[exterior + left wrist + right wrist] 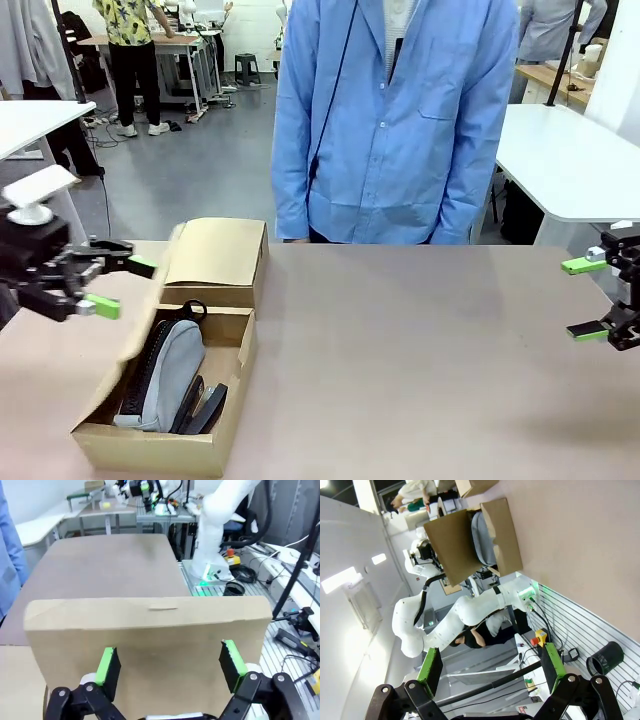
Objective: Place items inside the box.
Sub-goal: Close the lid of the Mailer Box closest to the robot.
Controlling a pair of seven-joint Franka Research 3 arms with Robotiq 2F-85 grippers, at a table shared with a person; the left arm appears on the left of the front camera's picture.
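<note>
An open cardboard box (150, 448) stands at the table's near left. Inside it lies a grey zipped pencil case (170, 375), with black staplers (207, 405) wedged to its right. My left gripper (122, 285) is open just outside the box's raised left flap (145, 315). In the left wrist view that flap (150, 640) stands right in front of the left gripper (169, 662), whose jaws are spread wide and hold nothing. At the table's far right edge my right gripper (583, 298) hovers open and empty. The right wrist view, rolled sideways, shows the right gripper (490, 665) with the box (505, 545) and pencil case (482, 537) far off.
A person in a blue coat (395, 120) stands at the far side of the table (420, 360), hands out of sight. A second, closed box stands behind the open one. White tables stand off to both sides.
</note>
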